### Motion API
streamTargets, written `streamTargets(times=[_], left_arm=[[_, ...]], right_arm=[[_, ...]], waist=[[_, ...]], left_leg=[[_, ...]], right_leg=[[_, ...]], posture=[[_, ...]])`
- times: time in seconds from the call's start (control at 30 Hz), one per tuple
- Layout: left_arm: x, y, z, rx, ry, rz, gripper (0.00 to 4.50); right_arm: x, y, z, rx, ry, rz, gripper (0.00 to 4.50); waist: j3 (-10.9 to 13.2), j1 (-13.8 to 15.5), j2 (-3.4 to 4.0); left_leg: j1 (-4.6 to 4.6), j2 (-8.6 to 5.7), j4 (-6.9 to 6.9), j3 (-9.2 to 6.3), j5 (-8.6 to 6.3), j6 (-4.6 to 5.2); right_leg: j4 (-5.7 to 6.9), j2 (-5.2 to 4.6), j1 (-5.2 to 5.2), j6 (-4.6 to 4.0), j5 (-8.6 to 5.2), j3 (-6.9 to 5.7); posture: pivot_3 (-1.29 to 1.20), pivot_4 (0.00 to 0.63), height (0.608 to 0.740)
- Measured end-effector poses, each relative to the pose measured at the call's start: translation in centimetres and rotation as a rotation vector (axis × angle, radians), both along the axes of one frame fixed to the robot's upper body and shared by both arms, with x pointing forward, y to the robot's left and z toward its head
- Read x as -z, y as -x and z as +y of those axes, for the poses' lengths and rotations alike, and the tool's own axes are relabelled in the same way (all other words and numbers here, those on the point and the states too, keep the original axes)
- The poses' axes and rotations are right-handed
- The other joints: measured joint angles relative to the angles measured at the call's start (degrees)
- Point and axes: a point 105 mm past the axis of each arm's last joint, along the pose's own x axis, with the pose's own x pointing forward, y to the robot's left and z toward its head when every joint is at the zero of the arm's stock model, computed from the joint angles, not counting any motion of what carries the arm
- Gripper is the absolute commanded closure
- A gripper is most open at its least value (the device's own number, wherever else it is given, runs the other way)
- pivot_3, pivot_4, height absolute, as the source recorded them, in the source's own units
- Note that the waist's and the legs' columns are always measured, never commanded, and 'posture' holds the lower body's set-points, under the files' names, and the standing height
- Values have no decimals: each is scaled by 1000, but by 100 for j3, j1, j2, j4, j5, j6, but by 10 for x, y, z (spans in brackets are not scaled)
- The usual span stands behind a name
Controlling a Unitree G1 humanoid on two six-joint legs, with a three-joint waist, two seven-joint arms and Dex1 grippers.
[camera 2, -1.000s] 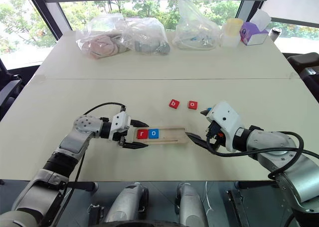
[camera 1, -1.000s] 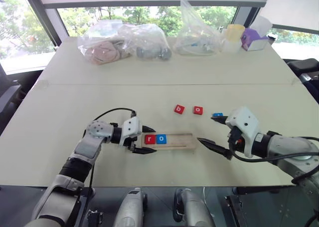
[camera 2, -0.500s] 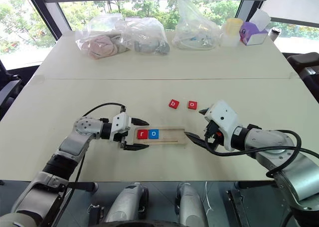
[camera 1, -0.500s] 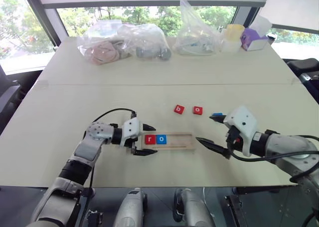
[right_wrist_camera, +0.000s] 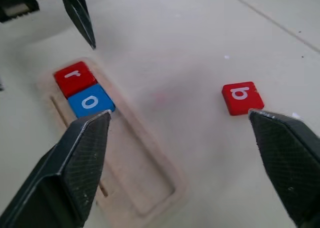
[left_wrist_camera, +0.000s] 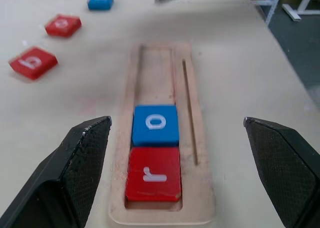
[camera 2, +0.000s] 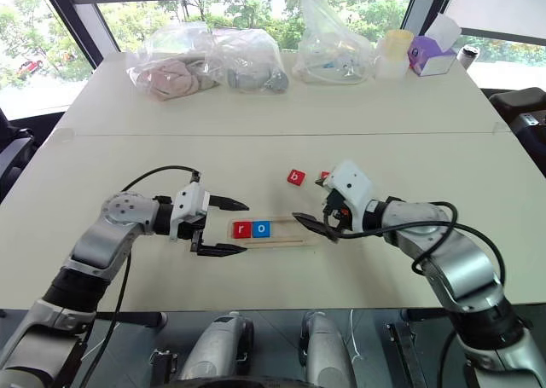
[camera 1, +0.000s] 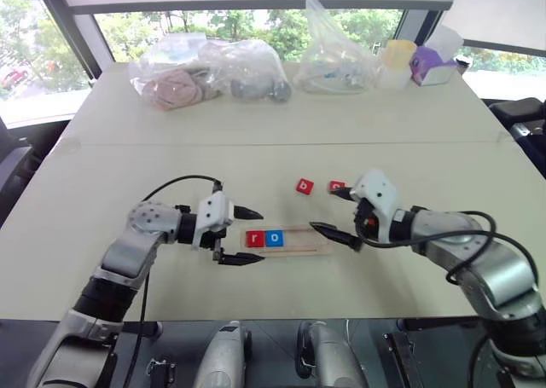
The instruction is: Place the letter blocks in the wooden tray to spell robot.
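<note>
So the wooden tray (camera 1: 290, 240) is sitting near the front edge of the table (camera 1: 171, 162) with two letter blocks already in it: a red "r" block (left_wrist_camera: 153, 173) at the end by the robot's left arm and a blue "o" block (left_wrist_camera: 155, 124) touching it right alongside, and the rest of the slot is showing bare wood. Out on the table beyond the tray, a red "b" block (camera 1: 305, 186) is lying loose, with a red "o" block (left_wrist_camera: 63, 25) just beside it and a blue block (left_wrist_camera: 100, 0) a bit further along; I can't read that one's letter. The left gripper (camera 1: 241, 236) is hovering at the "r" end of the tray, pointing across toward the right arm, its two black fingers spread wide, one on either side of the tray's end and not gripping anything. The right gripper (camera 1: 336, 213) is reaching in from the other side, angled down toward the table, also splayed wide and empty, with one fingertip over the tray's far end and the other up by the loose red blocks. Clear plastic bags (camera 1: 209, 68) are piled at the back by the window.
</note>
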Motion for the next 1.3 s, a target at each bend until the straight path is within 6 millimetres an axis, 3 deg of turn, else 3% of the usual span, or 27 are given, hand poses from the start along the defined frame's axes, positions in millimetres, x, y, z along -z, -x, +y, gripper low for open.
streamTargets(times=[0.2,0.37,0.6,0.77,1.07,1.17,1.3], left_arm=[[-42,6,14,-76,40,-75,74],[-46,12,28,-159,37,-49,74],[-47,19,30,-233,64,-30,74],[-48,21,28,-254,85,-39,74],[-44,19,30,-295,92,-30,74],[-44,19,30,-297,92,-31,0],[-45,19,30,-294,93,-38,0]], right_arm=[[13,-31,8,-23,17,15,0],[24,-55,14,-38,37,18,0],[34,-78,17,-42,51,20,0],[46,-85,16,-47,57,47,0],[47,-95,31,-55,20,66,0],[47,-96,32,-62,24,59,813],[48,-96,33,-68,32,52,2912]], waist=[[1,-14,0],[3,-58,2],[3,-133,2],[3,-158,2],[3,-186,2],[3,-186,2],[3,-187,3]], left_leg=[[1,-4,-5,4,0,0],[1,-5,-3,14,1,1],[1,-7,-3,19,1,1],[4,-8,-4,21,1,1],[10,-5,-4,24,1,1],[10,-6,-4,26,1,0],[10,-6,-4,26,1,1]], right_leg=[[2,1,-1,0,1,2],[6,3,-2,0,3,4],[6,2,-1,7,10,5],[12,3,-1,8,14,6],[21,8,-2,8,15,10],[21,8,-2,7,16,11],[21,8,-2,7,16,11]], posture=[[0,150,740],[0,150,740],[0,150,740],[0,150,740],[0,150,740],[0,150,740],[0,150,740]])
